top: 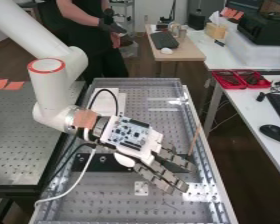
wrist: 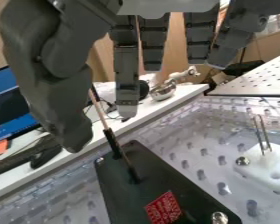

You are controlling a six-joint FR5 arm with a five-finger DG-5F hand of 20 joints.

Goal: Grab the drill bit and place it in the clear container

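meanwhile, the hand (top: 165, 176) hung over the long bench (top: 177, 212), its fingers (wrist: 127, 65) straight and spread a little, with the thumb (wrist: 47, 90) well apart from them. nothing was pinched in it. a circuit board (top: 129, 133) sat on the back of the hand. a thin copper-coloured rod with a dark lower part, seemingly the drill bit (wrist: 115, 144), stood tilted over a black plate (wrist: 154, 182) on the bench, its lower end at the plate. in the wrist view its upper end showed near the thumb; whether the two touched, i could not tell. a red label (wrist: 164, 208) lay on that plate. near the plate was a white block (wrist: 274, 171) with thin metal pins (wrist: 262, 134) standing up. on the side table, red trays (top: 228, 84) sat beyond a black mouse (top: 275, 133).
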